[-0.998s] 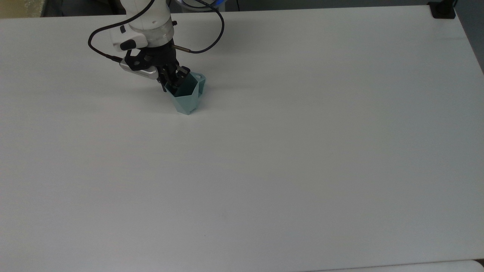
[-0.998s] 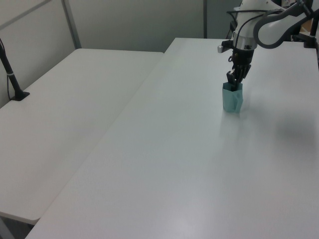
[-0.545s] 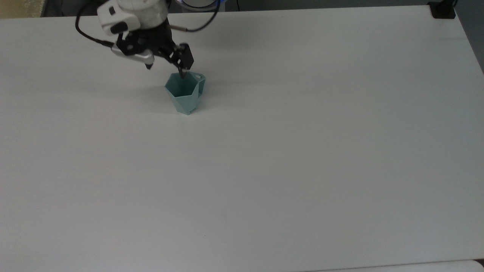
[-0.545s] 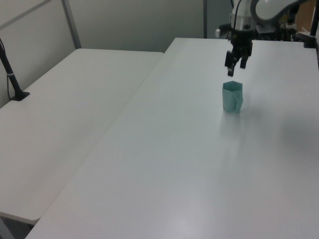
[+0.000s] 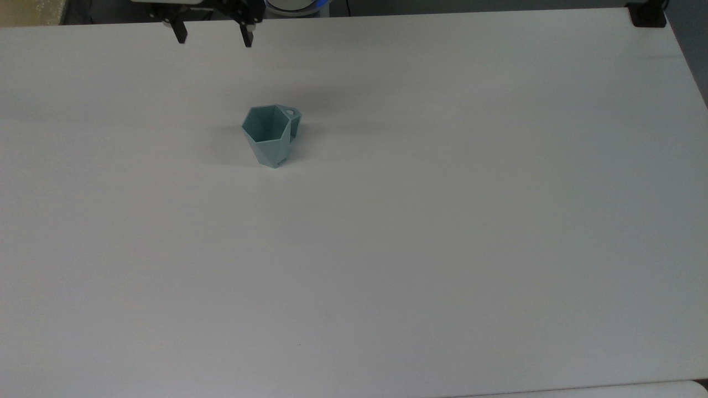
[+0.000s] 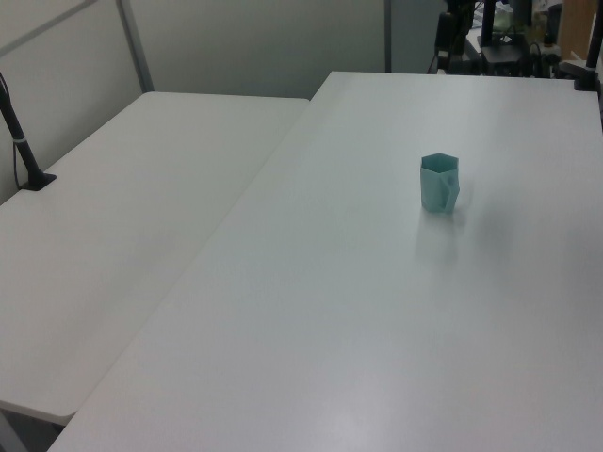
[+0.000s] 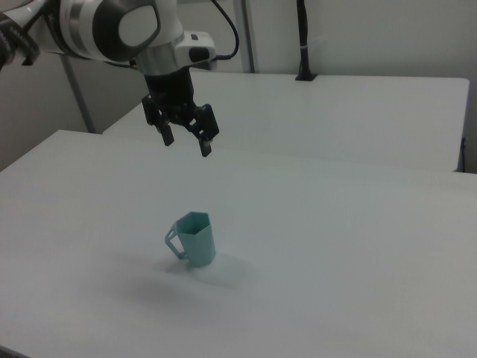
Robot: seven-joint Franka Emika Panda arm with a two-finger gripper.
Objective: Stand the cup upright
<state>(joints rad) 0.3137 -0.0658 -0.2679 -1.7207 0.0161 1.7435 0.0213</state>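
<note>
The little teal cup [image 7: 194, 239] sits upright on the tabletop [image 7: 358, 246] below the released, empty tool [image 7: 188, 139], and it looks light, stiff plastic, easiest pinched over the rim wall or by the handle.

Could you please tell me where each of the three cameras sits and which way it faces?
Top view: high above, looking steeply down at the table; the open gripper hangs at the top edge.
Left view: raised beside the table, looking along it at the upright cup.
Right view: lower, opposite side, showing arm and gripper above the cup.
All three share the cup.
</note>
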